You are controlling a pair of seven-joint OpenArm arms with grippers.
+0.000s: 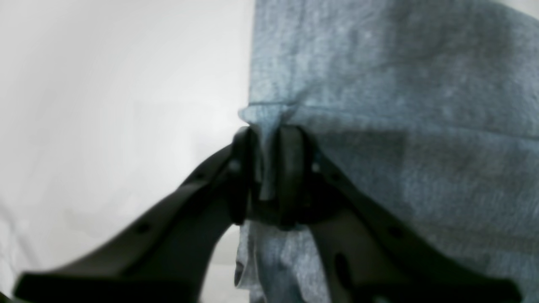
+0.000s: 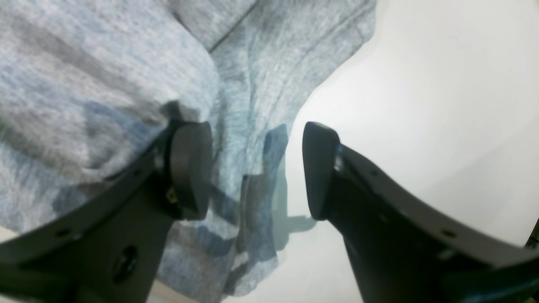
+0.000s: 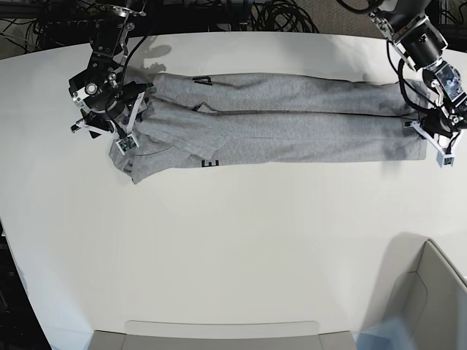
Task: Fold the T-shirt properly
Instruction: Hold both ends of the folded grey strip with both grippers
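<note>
1. The T-shirt (image 3: 284, 120) lies across the far half of the white table (image 3: 233, 248), folded into a long narrow strip running left to right in the base view, with small bits of black lettering showing at the upper left and along the lower fold.
2. In the base view, a grey bin (image 3: 430, 306) sits at the near right corner and a flat grey tray edge (image 3: 219, 332) lies along the near side, both well apart from the shirt.
3. The right gripper (image 2: 257, 168) sits at the bunched sleeve end of the strip. Its 2 jaws stand wide apart; 1 pad (image 2: 189, 168) rests against a fold of grey cloth, the other is over bare table, and nothing is pinched between them.
4. The left gripper (image 1: 267, 168) is at the opposite end, on the hem corner. Its 2 jaws stand narrow, with a pleat of the grey fabric pinched between them, cloth spreading beyond and hanging below the pads.
</note>
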